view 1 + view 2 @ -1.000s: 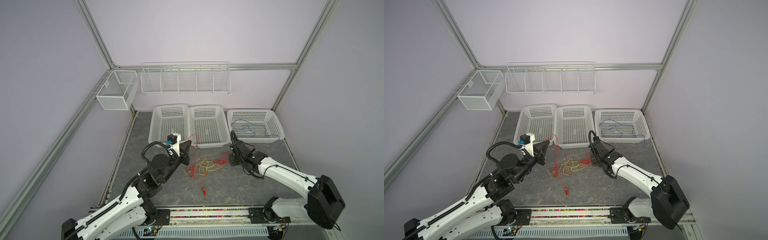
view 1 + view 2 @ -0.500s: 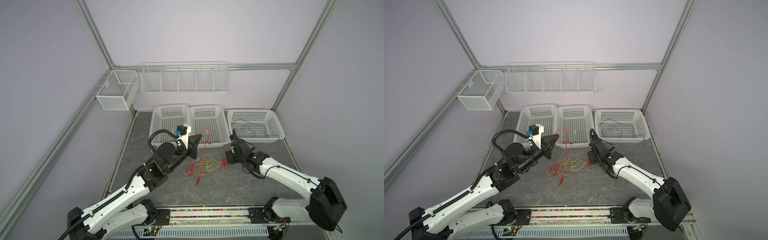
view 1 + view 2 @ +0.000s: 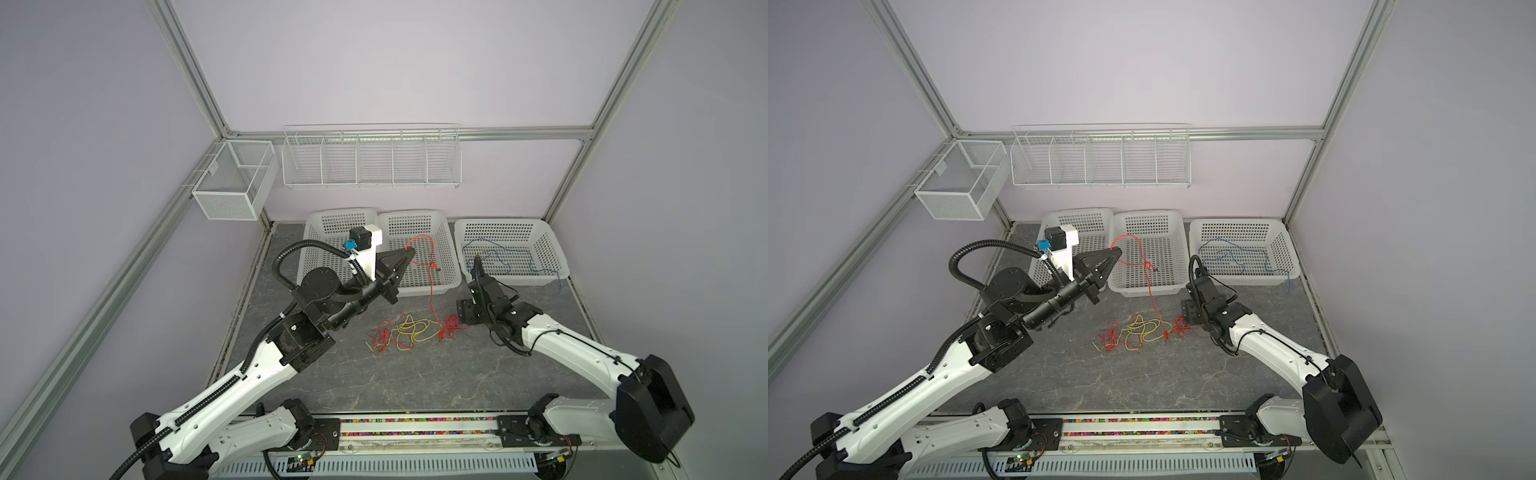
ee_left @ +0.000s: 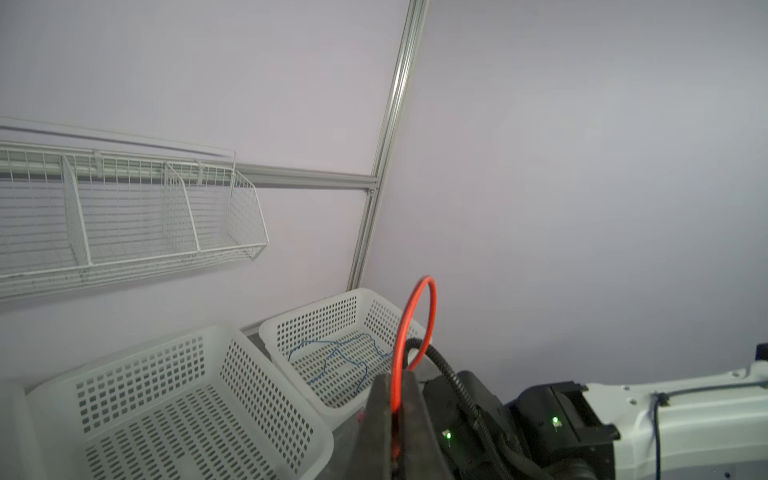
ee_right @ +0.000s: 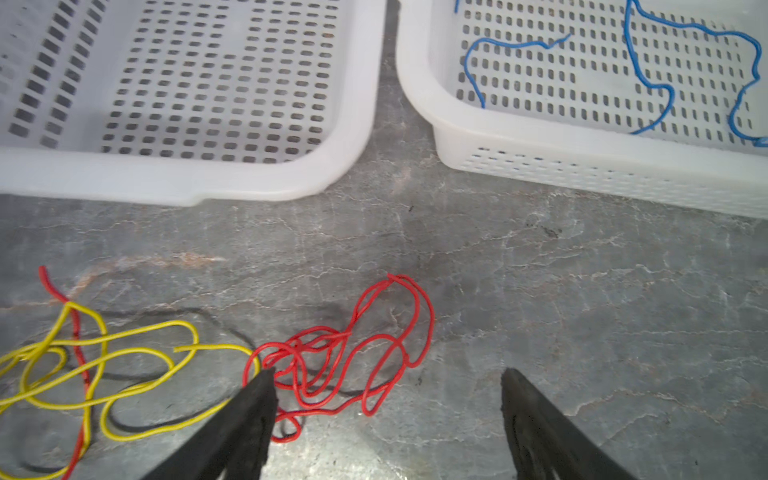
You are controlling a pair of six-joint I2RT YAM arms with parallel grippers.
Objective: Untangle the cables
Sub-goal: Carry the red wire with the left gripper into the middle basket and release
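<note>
The cable tangle lies on the table, before three baskets; another cable lies in the rightmost basket. A rack hangs behind.

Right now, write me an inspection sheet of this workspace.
surface: grey marbled tabletop, no damage seen.
job's things: red cable runs from the left gripper down to a red and yellow tangle on the tabletop; blue cable lies in the right basket, one end over its rim.
clutter: nothing seen.
grippers: left gripper shut on red cable; right gripper open, low over the tangle's red end.
cables: black corrugated hose loops beside the left arm's wrist.
surroundings: three white baskets at the back; wire rack and mesh box on the frame.
</note>
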